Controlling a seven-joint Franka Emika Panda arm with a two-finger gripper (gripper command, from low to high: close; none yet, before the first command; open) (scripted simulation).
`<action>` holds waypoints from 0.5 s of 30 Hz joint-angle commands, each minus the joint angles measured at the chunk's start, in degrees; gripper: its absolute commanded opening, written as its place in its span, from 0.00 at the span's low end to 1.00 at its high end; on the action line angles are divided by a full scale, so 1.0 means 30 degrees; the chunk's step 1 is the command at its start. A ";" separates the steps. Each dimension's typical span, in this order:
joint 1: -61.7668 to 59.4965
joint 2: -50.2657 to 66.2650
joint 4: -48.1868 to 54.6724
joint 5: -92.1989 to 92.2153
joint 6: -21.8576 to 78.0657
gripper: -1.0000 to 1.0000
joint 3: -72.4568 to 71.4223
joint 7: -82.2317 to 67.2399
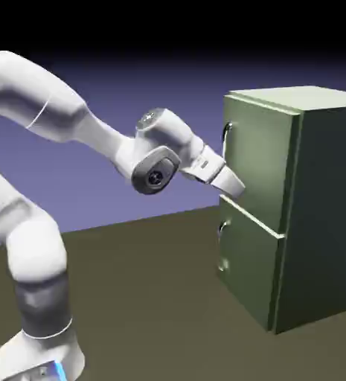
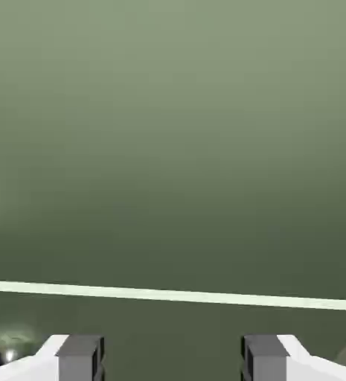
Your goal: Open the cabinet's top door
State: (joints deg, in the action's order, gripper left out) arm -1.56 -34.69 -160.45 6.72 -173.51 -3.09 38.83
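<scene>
Exterior view: a white robot arm (image 1: 105,138) reaches toward the exterior view's right, its gripper (image 1: 235,191) angled down in front of a tall olive-green cabinet (image 1: 317,201), near the lower part of the closed top door (image 1: 259,160), whose curved silver handle (image 1: 227,138) is on the door's left side. Hand view: green door surface fills most of the frame, crossed low down by a pale, nearly level seam (image 2: 168,295), and the two grey fingertips (image 2: 79,359) stand spread apart with nothing between them.

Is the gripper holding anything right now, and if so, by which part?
Nothing is held: the gripper stands open, with only the cabinet's green front showing beyond its fingertips.
</scene>
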 commanded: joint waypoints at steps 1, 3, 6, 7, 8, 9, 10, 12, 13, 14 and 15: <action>-0.0278 -0.0251 0.0068 0.0832 0.0062 0.50 -0.0382 -0.0449; -0.0833 -0.0753 0.0204 0.2493 0.0186 0.50 -0.1146 -0.1344; -0.1665 -0.1505 0.0408 0.4986 0.0372 0.50 -0.2291 -0.2688; -0.1942 -0.1755 0.0476 0.5816 0.0434 0.50 -0.2672 -0.3136; -0.2219 -0.2006 0.0543 0.6647 0.0496 0.50 -0.3054 -0.3584; -0.2497 -0.2257 0.0611 0.7478 0.0558 0.50 -0.3436 -0.4032; -0.2774 -0.2508 0.0679 0.8309 0.0620 0.50 -0.3817 -0.4480; -0.3329 -0.3009 0.0815 0.9970 0.0744 0.50 -0.4581 -0.5376; -0.3606 -0.3260 0.0883 1.0801 0.0807 0.50 -0.4962 -0.5824; -0.3884 -0.3511 0.0951 1.1631 0.0869 0.50 -0.5344 -0.6271; -0.4161 -0.3761 0.1019 1.2462 0.0931 0.50 -0.5726 -0.6719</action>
State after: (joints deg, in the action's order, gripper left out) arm -14.04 -45.97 -157.40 44.11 -170.71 -20.26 18.68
